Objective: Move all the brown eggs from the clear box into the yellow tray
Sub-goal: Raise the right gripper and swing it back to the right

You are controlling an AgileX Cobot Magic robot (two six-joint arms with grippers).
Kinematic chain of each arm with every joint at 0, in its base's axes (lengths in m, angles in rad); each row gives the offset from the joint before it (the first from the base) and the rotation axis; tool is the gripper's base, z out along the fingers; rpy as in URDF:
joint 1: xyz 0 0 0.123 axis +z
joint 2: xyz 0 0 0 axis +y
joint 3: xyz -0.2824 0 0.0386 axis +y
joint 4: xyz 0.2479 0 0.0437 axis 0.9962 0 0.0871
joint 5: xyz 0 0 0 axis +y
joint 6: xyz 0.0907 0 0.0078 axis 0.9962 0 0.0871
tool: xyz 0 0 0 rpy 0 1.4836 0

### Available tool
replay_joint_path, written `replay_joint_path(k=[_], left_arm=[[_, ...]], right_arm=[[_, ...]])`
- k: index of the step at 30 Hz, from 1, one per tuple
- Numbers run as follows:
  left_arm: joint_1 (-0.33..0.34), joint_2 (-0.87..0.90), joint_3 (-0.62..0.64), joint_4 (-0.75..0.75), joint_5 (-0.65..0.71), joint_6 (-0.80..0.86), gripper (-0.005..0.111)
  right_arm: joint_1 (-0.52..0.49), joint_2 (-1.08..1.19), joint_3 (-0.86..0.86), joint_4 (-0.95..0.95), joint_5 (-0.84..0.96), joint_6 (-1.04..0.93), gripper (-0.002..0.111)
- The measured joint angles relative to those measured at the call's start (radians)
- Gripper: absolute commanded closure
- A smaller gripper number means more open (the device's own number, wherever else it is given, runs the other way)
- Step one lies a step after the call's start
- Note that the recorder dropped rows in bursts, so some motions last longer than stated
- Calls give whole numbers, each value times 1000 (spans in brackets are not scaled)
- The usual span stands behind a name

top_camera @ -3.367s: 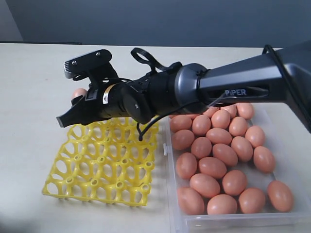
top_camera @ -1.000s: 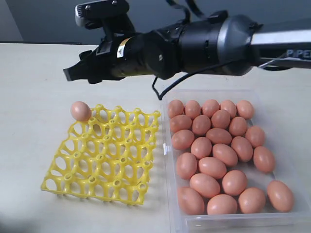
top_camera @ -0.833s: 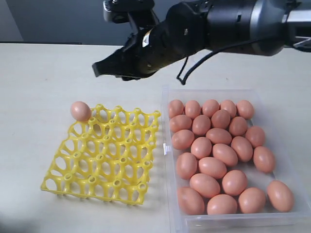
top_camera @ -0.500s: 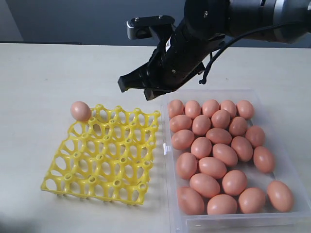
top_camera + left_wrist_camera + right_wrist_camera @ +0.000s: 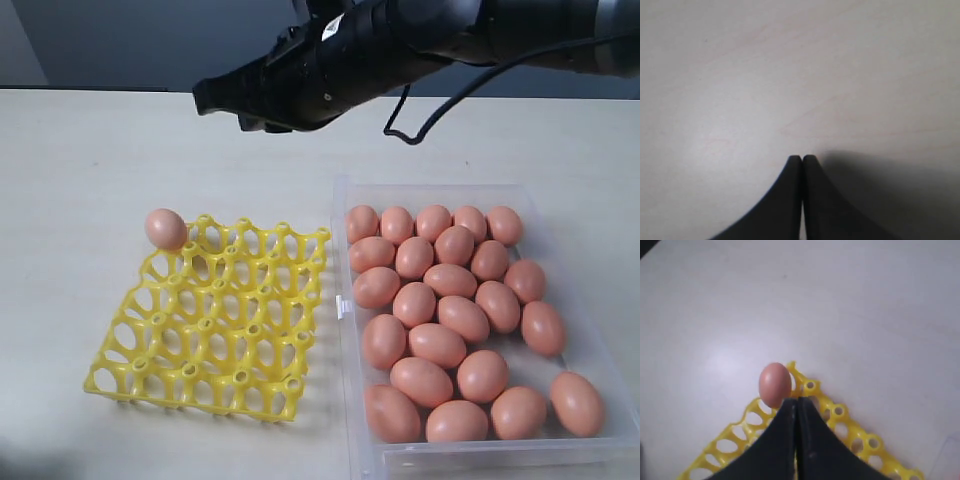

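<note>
One brown egg (image 5: 165, 228) sits in the far-left corner cup of the yellow tray (image 5: 210, 320); the right wrist view shows that same egg (image 5: 774, 384) on the tray's corner (image 5: 810, 386). Several more brown eggs (image 5: 440, 345) fill the clear box (image 5: 345, 310) to the tray's right. My right gripper (image 5: 205, 97) hangs high over the far table, above and behind the tray, jaws shut and empty, tips (image 5: 795, 401) pressed together. My left gripper (image 5: 802, 158) is shut over bare table and holds nothing; it does not appear in the exterior view.
The pale table (image 5: 80, 160) lies bare around the tray and behind the box. My dark right arm (image 5: 450, 40) with a looping cable (image 5: 420, 125) crosses the top of the exterior view, above the box's far edge.
My right gripper has shut empty. It swung right toward the box's far-left corner, then rose and drew back left over the far table. The egg it held has come down into the tray's corner.
</note>
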Motion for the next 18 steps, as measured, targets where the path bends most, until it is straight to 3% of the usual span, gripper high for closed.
replay_joint_path(k=[8,13,18], left_arm=[[0,-8,0,0,0,0,106],[0,-80,0,0,0,0,106],[0,-214,0,0,0,0,106]], right_arm=[[82,-136,46,-30,2,-62,109],[133,-253,167,-115,-144,-76,109],[148,-321,299,-71,-300,-16,109]])
